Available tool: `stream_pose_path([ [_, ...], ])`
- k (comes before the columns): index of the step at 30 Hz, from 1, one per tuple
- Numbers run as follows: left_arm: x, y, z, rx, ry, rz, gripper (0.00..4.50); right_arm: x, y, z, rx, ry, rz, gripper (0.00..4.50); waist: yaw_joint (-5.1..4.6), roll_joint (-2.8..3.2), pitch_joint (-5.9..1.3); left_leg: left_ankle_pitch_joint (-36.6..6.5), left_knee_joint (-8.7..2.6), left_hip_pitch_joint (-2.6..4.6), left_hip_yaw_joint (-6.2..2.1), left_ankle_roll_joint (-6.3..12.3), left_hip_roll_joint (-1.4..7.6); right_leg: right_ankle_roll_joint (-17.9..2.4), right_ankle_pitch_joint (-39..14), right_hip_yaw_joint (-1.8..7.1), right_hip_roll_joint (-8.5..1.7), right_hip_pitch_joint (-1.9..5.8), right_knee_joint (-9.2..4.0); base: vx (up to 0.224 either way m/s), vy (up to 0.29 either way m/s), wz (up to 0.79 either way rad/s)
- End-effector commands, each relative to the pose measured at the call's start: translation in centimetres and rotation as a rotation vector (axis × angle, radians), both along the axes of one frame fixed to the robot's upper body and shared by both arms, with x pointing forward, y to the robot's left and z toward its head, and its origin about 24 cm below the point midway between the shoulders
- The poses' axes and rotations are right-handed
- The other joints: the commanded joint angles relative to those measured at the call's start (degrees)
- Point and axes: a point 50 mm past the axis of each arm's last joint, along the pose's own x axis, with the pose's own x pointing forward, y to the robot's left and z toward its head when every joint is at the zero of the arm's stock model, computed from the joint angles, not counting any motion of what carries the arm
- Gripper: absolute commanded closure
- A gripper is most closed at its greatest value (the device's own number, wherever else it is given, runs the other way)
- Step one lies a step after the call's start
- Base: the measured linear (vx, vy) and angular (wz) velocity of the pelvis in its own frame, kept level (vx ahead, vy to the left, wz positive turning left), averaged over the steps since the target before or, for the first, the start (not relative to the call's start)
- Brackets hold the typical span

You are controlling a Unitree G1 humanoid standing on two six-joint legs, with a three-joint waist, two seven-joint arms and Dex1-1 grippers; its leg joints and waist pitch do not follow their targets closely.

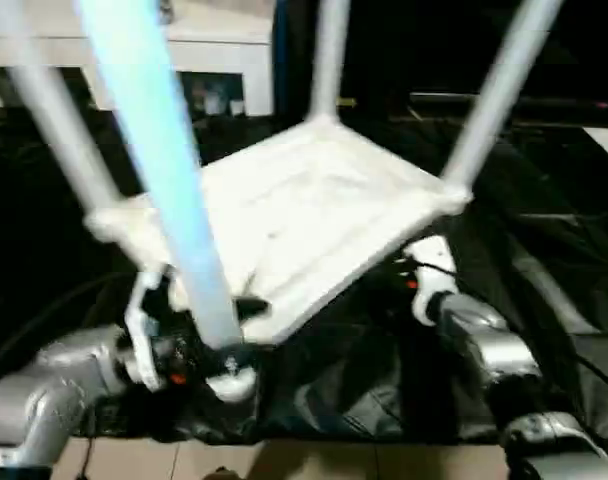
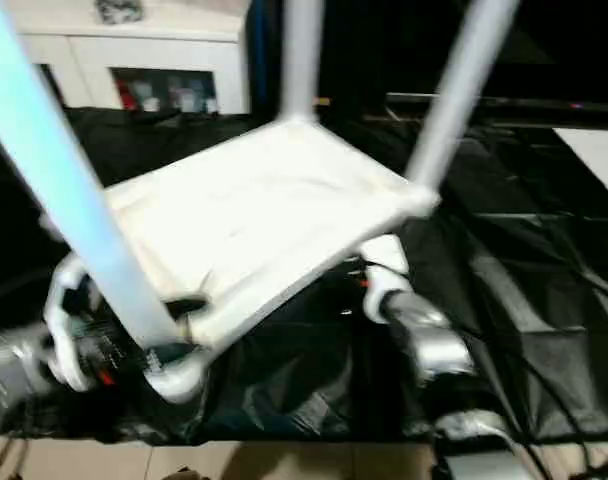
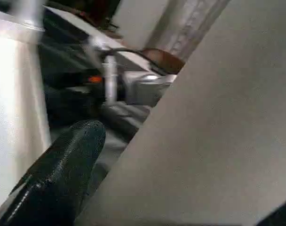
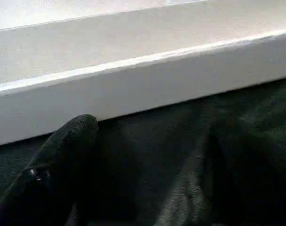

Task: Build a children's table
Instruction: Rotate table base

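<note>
Nearest the camera: left gripper at the near corner of the children's table, fingers spread wide to either side of the base of the near leg. One black finger sits just beside the tube; whether it touches, I cannot tell. Judged purpose: turning the whole table by that leg.

Right gripper is tucked under the table's right edge, fingers spread, one black finger just below the white rim against the black cloth. It probably props the top, which sits upside down and tilted, the near corner raised.

All four legs stand up from the corners, so assembly looks nearly complete; seating cannot be confirmed.

Farther back: the drape runs across the work surface, with cables on the right. Beyond it, a white cabinet. The near leg crosses the left forearm's path and hides much of that gripper.
</note>
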Motion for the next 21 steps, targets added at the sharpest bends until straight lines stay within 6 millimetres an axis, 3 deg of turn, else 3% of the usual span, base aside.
stream_pose_path([
  [1,-0.2,-1.5,0.3,-0.018,-0.013,-0.033,0.05,-0.2,3.1,-0.4,0.009,0.02,0.126,0.0,0.45,0.01,-3.04,-15.33,-4.5,-0.06,0.51,-0.2,0.24,-11.84,-14.33,1.39,-1.94,2.65,-4.05,0.0,0.0,0.0],
  [5,0.5,-2.3,0.4,-0.022,-0.027,-0.003,0.05,-0.1,4.7,-0.4,0.007,0.024,0.178,0.0,-0.06,-0.09,-3.04,-16.66,-4.6,0.12,0.39,-0.73,0.26,-10.81,-16.3,1.41,-1.92,2.54,-4.2,0.0,0.0,0.0],
  [8,1.0,-3.0,0.6,-0.035,-0.036,-0.012,0.05,-0.1,5.8,-0.4,0.019,0.024,0.229,0.0,0.1,-0.11,-2.96,-17.95,-4.64,0.42,0.41,-0.96,0.28,-10.77,-16.78,1.49,-1.86,2.3,-4.28,0.0,0.0,0.0],
  [11,1.8,-5.0,1.0,-0.054,-0.057,-0.04,0.05,-0.5,7.6,-0.4,0.028,0.023,0.305,0.0,0.06,-0.3,-3.04,-17.99,-4.59,0.47,0.45,-1.16,0.36,-10.72,-16.42,1.62,-1.97,2.31,-4.28,0.0,0.0,0.0],
  [15,2.9,-6.5,0.9,-0.033,-0.096,-0.016,0.05,-0.3,7.9,-0.5,0.022,0.017,0.299,0.0,-0.03,-0.56,-3.11,-17.01,-4.71,0.2,0.28,-1.25,0.29,-10.74,-14.79,1.51,-1.96,2.7,-4.14,0.0,0.0,0.0],
  [20,4.5,-9.6,0.4,0.012,-0.137,-0.016,0.05,-0.4,7.5,-0.7,0.037,0.021,0.291,0.0,0.19,-0.8,-3.23,-17.44,-4.52,0.55,0.39,-1.08,0.27,-10.25,-15.03,1.65,-2.02,2.58,-4.44,0.0,0.0,0.0],
  [21,4.6,-10.2,0.3,0.02,-0.142,-0.016,0.05,-0.4,7.2,-0.8,0.039,0.017,0.293,0.0,0.1,-0.25,-3.24,-17.36,-4.61,0.35,0.24,-1.13,0.25,-10.26,-14.86,1.54,-2.02,2.73,-4.36,0.0,0.0,0.0],
])
